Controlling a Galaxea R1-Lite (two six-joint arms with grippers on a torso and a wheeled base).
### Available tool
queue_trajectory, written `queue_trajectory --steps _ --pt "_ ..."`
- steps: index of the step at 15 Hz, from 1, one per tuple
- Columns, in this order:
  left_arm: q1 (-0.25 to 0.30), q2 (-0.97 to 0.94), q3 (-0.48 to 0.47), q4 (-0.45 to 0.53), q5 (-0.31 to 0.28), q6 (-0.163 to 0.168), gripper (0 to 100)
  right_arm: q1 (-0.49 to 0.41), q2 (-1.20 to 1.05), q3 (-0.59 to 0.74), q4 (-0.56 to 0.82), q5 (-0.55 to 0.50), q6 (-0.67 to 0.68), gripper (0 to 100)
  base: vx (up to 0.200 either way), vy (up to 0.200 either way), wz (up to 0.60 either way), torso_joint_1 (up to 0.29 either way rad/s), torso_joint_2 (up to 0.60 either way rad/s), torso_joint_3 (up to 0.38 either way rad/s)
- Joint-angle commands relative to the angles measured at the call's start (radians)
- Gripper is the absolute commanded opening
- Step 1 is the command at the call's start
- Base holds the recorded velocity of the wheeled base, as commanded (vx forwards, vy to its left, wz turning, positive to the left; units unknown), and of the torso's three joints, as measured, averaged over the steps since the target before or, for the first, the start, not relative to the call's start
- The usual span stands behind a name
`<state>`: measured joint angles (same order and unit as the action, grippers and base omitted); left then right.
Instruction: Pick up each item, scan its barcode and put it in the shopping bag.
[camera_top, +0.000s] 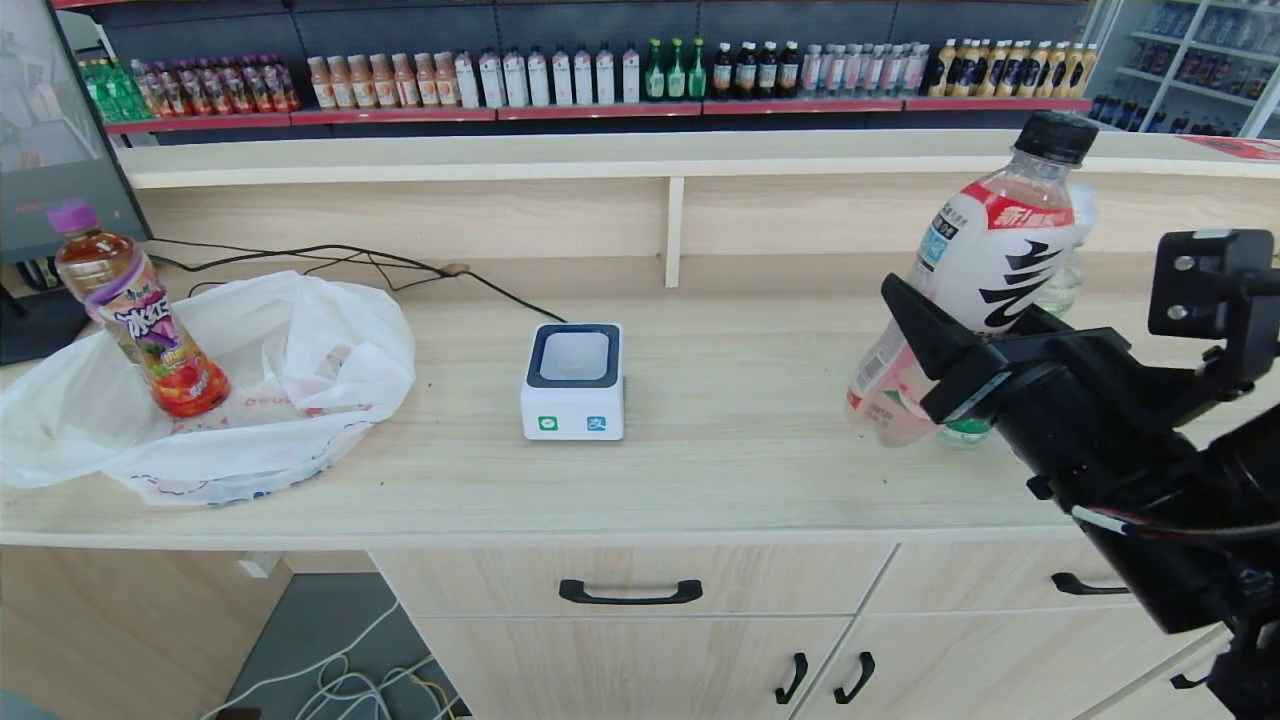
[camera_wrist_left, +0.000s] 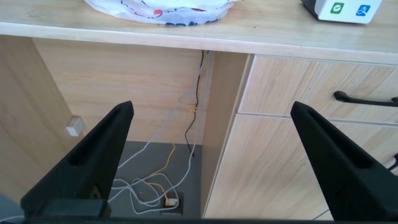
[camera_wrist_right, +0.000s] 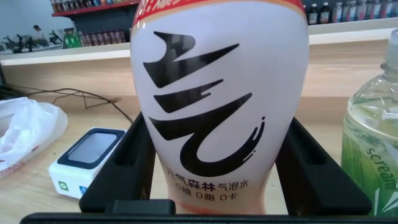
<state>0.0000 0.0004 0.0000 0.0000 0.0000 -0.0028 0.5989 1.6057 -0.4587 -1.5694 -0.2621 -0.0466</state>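
Our right gripper (camera_top: 960, 330) is clamped on the white-labelled bottle (camera_top: 985, 270), one finger on each side of its waist, as the right wrist view shows (camera_wrist_right: 217, 174). The bottle's long axis runs nearly upright but tilted, with the black cap leaning up and away from the gripper and the pink base lower, towards the scanner side. We cannot tell whether the base has cleared the desk (camera_top: 750, 470).

The coming move turns on the scanner (camera_top: 573, 380). It sits well apart from the right gripper, off to that gripper's left and lower than the bottle's label, with its window facing up. We judge that the label must come over that window, so the bottle has to travel leftwards and tip further. The shopping bag (camera_top: 300, 340) lies beyond the scanner on the same side, farther again from the gripper, with a tea bottle (camera_top: 140, 315) standing in it. A green bottle (camera_wrist_right: 373, 143) stands just beside the held one, on its far side from the scanner.

The right arm comes in low from the right with its wrist about level. Our left gripper (camera_wrist_left: 211, 162) hangs with its jaws apart below the desk edge, facing the cupboard front (camera_wrist_left: 124, 93), so the right arm is the one placed to act.
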Motion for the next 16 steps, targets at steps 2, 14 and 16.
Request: queue_trajectory --steps 2,14,16 --pt "0.000 0.000 0.000 0.000 0.000 0.000 100 0.056 -0.121 0.092 -0.001 0.003 0.002 0 0.000 0.000 0.00 0.000 0.00 0.000" --pt "0.000 0.000 0.000 0.000 0.000 0.000 100 0.248 -0.227 0.186 -0.001 0.400 0.185 0 0.000 0.000 0.00 0.000 0.00 0.000" --pt "0.000 0.000 0.000 0.000 0.000 0.000 100 0.240 -0.217 0.169 -0.001 0.495 0.251 0 0.000 0.000 0.00 0.000 0.00 0.000"
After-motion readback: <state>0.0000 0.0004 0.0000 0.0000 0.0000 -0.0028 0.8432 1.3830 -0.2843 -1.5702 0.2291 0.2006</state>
